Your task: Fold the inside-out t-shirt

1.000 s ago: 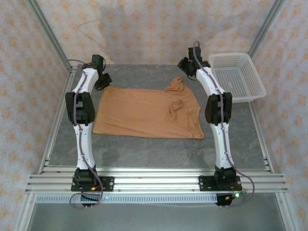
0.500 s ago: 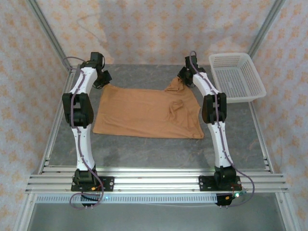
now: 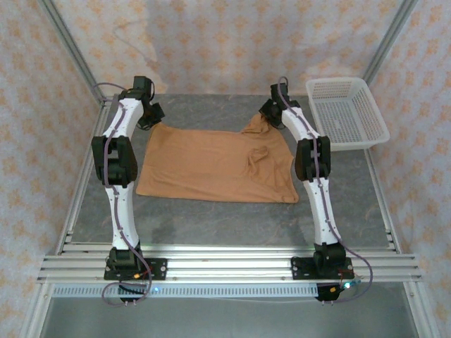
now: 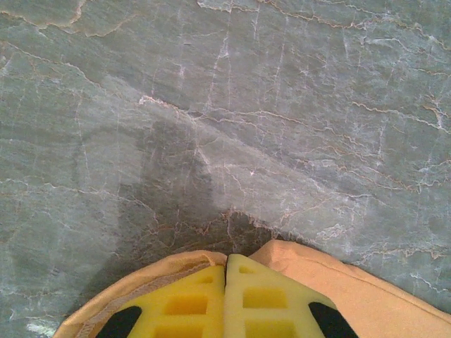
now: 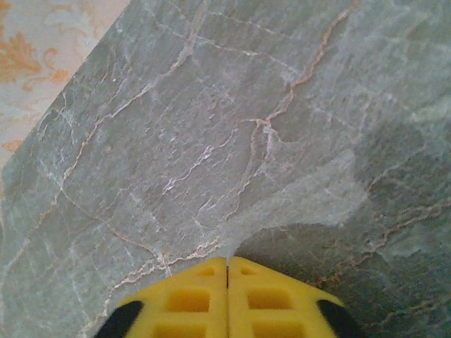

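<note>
Inside-out t-shirt: long axis parallel to the worktop's far edge.
Your left gripper pinches its far-left corner; your right gripper is closed at the far-right, hold unclear.

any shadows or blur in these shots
Left wrist view: soft-edged, dark shadow on the grey marbled table ahead of the left gripper. Right wrist view: the right gripper looks slightly soft. Top external view: even light on the orange-brown cloth t-shirt, no glare.
</note>
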Robot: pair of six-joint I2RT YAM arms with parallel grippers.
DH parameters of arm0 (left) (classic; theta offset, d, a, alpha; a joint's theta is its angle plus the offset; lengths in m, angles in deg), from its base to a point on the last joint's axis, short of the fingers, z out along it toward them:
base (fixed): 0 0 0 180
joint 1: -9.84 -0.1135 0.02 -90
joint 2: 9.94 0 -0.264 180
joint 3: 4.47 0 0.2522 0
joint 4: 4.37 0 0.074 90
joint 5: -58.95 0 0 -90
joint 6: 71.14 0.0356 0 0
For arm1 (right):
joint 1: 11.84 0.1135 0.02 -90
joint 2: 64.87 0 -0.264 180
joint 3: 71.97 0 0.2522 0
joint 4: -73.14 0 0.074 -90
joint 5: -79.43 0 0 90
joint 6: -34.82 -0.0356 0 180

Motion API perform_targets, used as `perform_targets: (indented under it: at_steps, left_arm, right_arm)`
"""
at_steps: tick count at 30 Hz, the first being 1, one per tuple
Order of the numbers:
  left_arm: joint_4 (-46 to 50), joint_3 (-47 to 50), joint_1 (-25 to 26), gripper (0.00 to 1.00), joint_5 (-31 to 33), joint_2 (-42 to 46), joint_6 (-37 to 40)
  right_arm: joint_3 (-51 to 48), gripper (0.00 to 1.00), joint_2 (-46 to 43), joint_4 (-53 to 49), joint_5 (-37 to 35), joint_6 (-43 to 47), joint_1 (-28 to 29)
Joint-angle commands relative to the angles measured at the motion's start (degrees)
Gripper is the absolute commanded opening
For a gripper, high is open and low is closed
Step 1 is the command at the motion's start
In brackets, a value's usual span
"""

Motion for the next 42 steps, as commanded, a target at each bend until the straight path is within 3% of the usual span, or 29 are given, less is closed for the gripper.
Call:
perform_targets:
  at_steps: [1, 8, 14, 22, 30, 36, 42]
  left_arm:
    - [0.33, -0.15, 0.16, 0.0, -0.45, 2.12, 0.3]
    - [0.3, 1.03, 0.16, 0.0, -0.8, 4.05, 0.06]
    - [-1.84, 5.92, 0.15, 0.0, -0.77, 7.1, -1.09]
    - [-2.76, 13.0, 0.03, 0.0, -0.73, 11.63, -2.11]
    - [-8.29, 28.67, 0.08, 0.0, -2.29, 24.02, -3.8]
    - [-14.2, 43.34, 0.34, 0.0, -3.29, 33.62, -5.0]
    - [-13.4, 47.5, 0.25, 0.0, 0.01, 34.26, -3.04]
  right_arm:
    - [3.39, 0.0, 0.8, -1.24, -0.76, 0.03, 0.29]
    - [4.96, 0.0, -5.76, -3.33, -2.54, 2.79, 0.33]
    - [-2.5, 0.0, -17.28, -5.52, -2.35, 5.11, 1.2]
    - [-34.93, 0.0, -42.2, 2.5, -2.6, 5.0, 3.66]
    - [-59.81, 0.0, -62.45, 6.33, -4.09, 3.59, 6.86]
    - [-73.37, 0.0, -73.37, 7.51, -5.34, 0.94, 9.23]
    - [-82.25, 0.0, -78.19, 8.18, -5.96, -0.99, 11.42]
